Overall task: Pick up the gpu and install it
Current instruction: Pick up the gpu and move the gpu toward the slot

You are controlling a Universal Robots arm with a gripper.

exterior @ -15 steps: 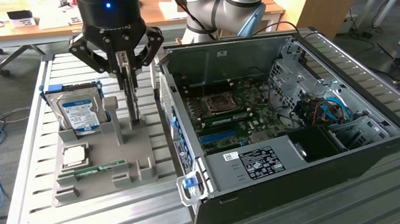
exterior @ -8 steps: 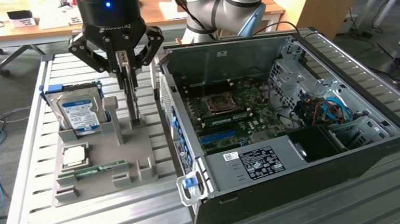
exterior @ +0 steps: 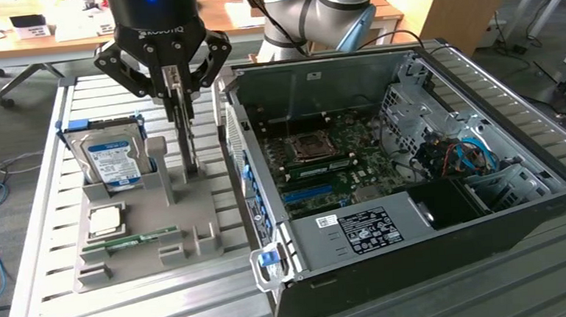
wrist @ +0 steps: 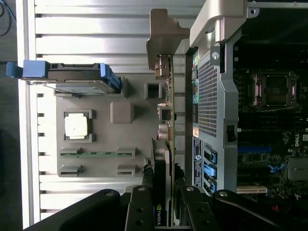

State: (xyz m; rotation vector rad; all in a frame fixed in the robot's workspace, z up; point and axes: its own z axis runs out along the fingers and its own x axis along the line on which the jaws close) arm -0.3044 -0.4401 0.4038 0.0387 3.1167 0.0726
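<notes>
Exterior view: gripper (exterior: 181,98) jaws narrow, clamped on gpu (exterior: 191,146) top edge. Card stands upright in gray fixture (exterior: 134,219), 9 o'clock of case (exterior: 386,229). Judged light, stiff, fragile: hold by board edges, avoid fan.

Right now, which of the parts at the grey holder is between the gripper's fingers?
The gpu, the green card standing on edge with a silver bracket; the gripper clasps it. The hard drive, CPU and RAM stick sit apart.
</notes>
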